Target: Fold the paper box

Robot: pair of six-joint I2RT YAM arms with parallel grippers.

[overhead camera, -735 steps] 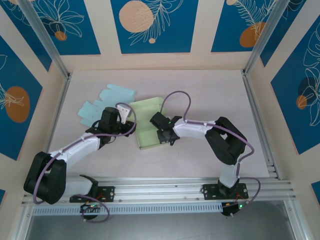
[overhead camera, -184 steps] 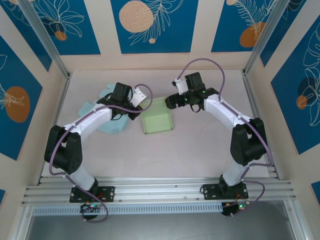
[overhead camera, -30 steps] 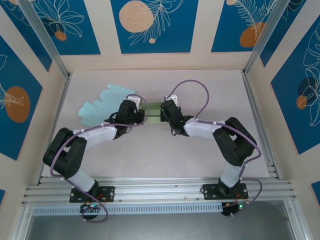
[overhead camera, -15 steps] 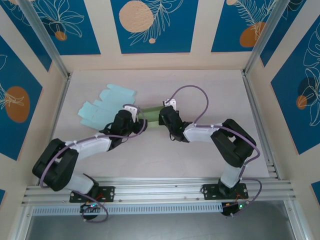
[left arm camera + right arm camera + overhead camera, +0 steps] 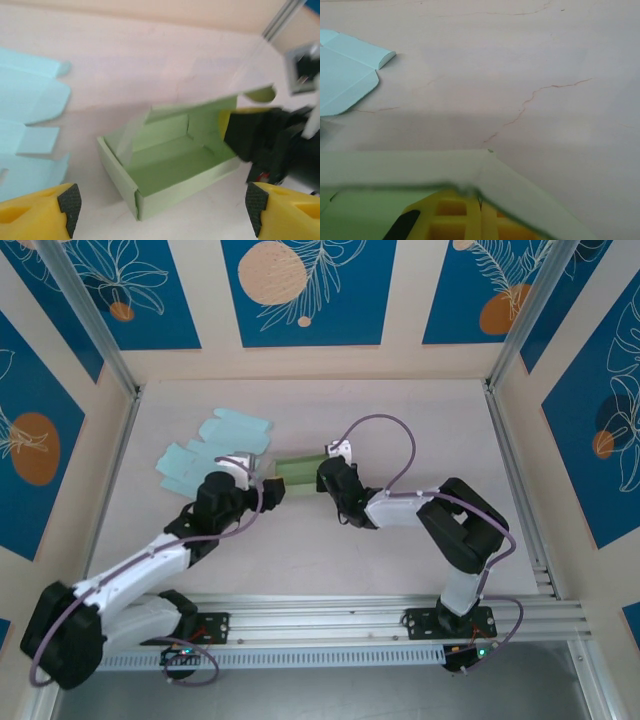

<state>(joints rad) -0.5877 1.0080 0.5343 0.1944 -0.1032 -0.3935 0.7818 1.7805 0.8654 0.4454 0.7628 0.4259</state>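
mid-fold: my right gripper (image 5: 234, 131) clamps the pale green paper box (image 5: 175, 167), left gripper (image 5: 163, 209) apart facing it; next, i'd close the lid flap (image 5: 200, 106).

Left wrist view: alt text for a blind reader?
A half-folded green paper box sits open-topped on the table, the right tool against its right end. The left tool is open wide, clear of the box; light-blue paper cutouts lie at left.
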